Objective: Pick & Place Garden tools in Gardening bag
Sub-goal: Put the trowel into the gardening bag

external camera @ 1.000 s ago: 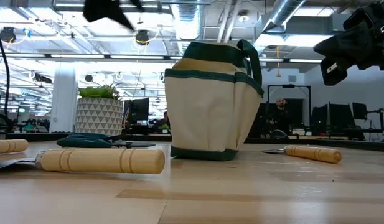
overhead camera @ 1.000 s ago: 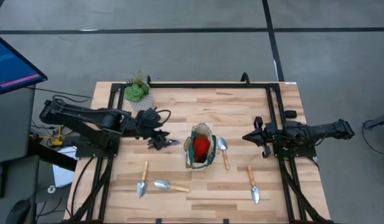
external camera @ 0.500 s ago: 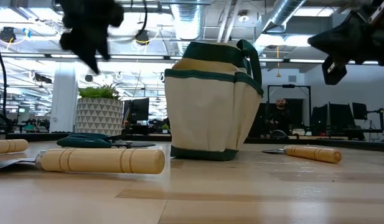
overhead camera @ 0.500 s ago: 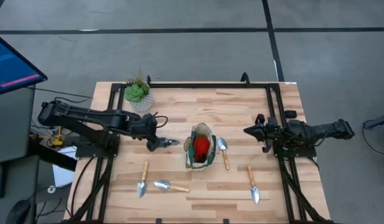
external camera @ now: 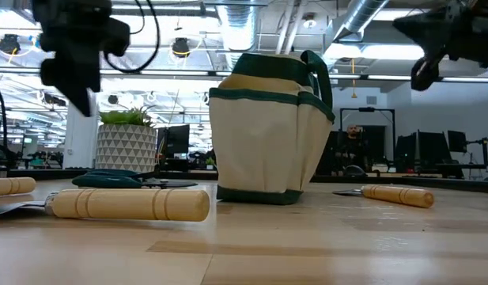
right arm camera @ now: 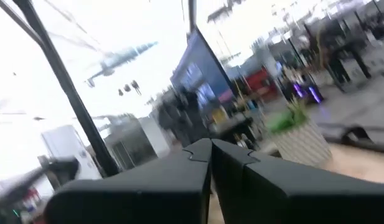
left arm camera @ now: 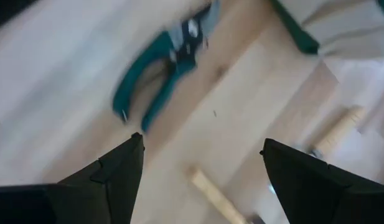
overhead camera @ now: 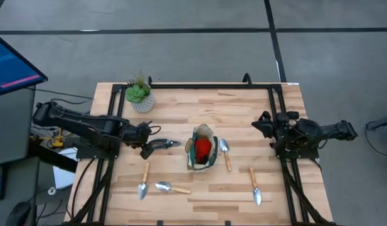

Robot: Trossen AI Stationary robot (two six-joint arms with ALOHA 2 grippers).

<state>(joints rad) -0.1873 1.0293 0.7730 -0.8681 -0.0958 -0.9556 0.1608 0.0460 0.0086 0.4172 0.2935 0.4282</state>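
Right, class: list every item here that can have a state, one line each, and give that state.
Left pincer: open, above the table near the shears, holding nothing.
Right pincer: shut, empty, raised at the table's right edge.
Pruning shears: lying flat on the table, outside the bag.
Gardening bag: upright, mouth open, red item inside.
Four trowels: lying flat on the table, not yet bagged.
Potted plant: upright.

The pruning shears [left arm camera: 163,59] are smeared by blur in the left wrist view, their blade tips cut off at the picture's edge. In the high view the red item [overhead camera: 203,148] sits half hidden inside the gardening bag [overhead camera: 202,162], too small to identify. The right wrist view is blurred, but the room beyond the right claw [right arm camera: 211,147] can still be read.
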